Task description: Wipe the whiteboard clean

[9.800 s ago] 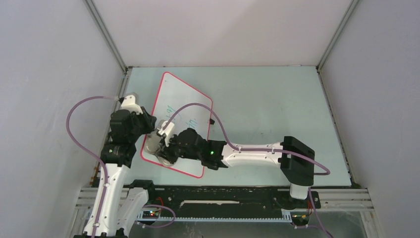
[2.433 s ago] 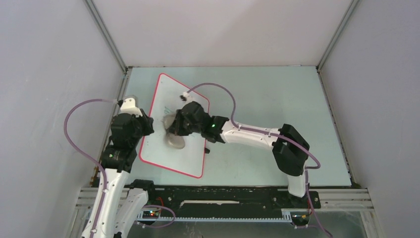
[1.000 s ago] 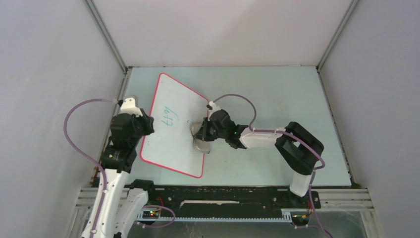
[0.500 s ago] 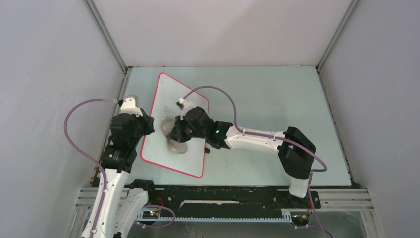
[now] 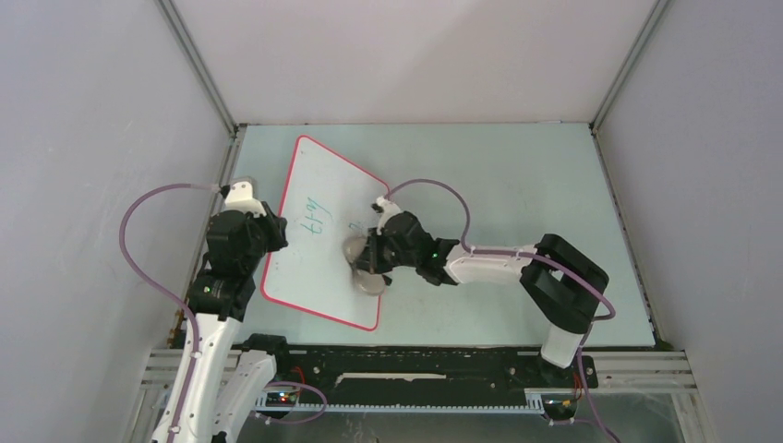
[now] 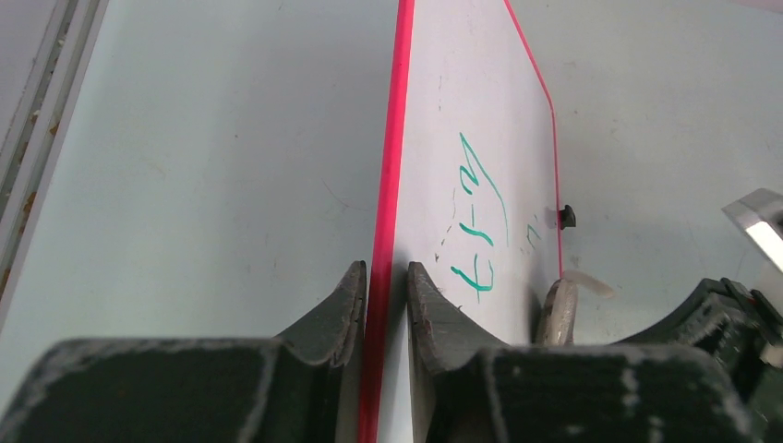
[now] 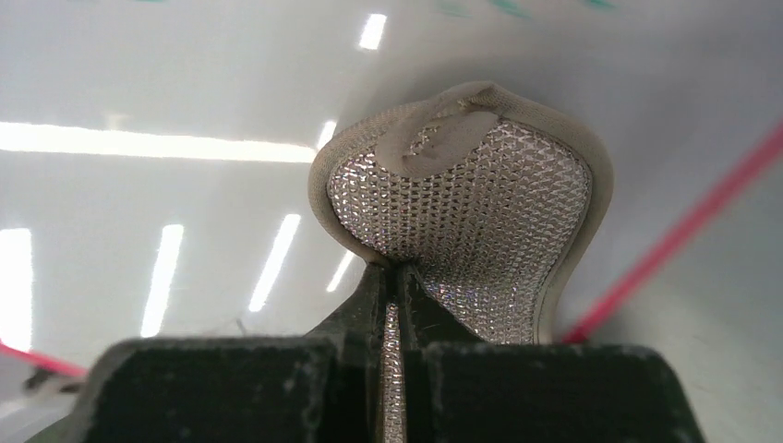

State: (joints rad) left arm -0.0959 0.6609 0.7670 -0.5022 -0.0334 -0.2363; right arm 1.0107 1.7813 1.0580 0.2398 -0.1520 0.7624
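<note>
Between the jaws of the left claw [image 6: 388, 277] sits the board [image 6: 462, 92], pinched by its edge and steadied on the worktop [image 6: 203, 138]. Beyond that claw lies green writing [image 6: 480, 221]. The right claw [image 7: 399, 277] grips the pad [image 7: 462, 212] near the opposite edge. It should press flat and sweep towards the writing, arm stretched low across.

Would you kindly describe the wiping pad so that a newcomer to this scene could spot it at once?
Find the whiteboard, the large white red-rimmed board on the left half of the table. Near its right edge the right gripper pinches a small grey pad against it. The pad alone has a silvery mesh texture; the board around it is smooth and glossy.
</note>
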